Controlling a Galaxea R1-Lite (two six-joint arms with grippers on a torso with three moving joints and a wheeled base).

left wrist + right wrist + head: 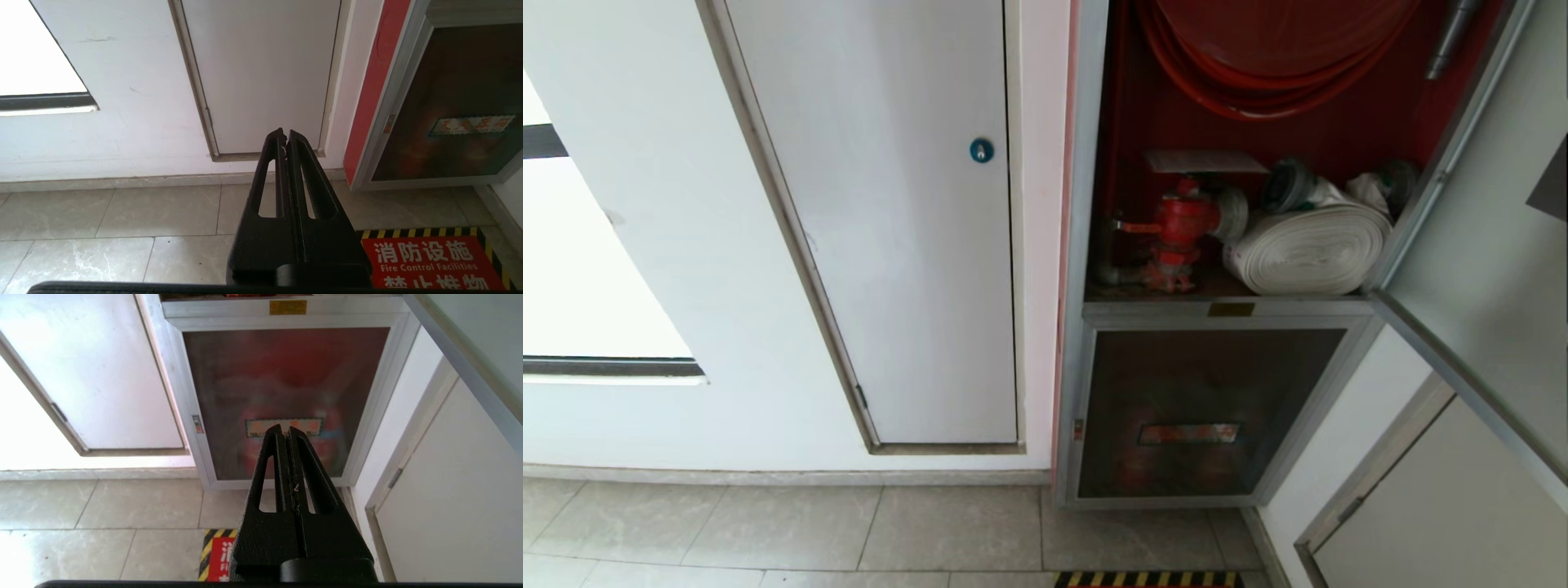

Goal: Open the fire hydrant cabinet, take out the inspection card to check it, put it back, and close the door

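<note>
The fire hydrant cabinet [1086, 245] stands open, showing its red inside with a red hose reel [1274, 57], a red valve [1180, 224] and a rolled white hose [1311, 249]. A pale flat sheet [1205, 161], apparently the inspection card, lies above the valve; its print is not readable. The door [1486, 245] is swung out to the right, its lower edge also crossing the right wrist view. Neither arm shows in the head view. My left gripper [285, 132] is shut and empty, low over the floor left of the cabinet. My right gripper [285, 428] is shut and empty, facing the cabinet's lower panel.
Below the open compartment is a smaller dark glass panel [1209, 408] with a red label. A white door with a blue round lock [981, 150] is left of the cabinet. A red floor sign [429, 261] with yellow-black stripes lies before it. Another white door [1445, 506] stands at the right.
</note>
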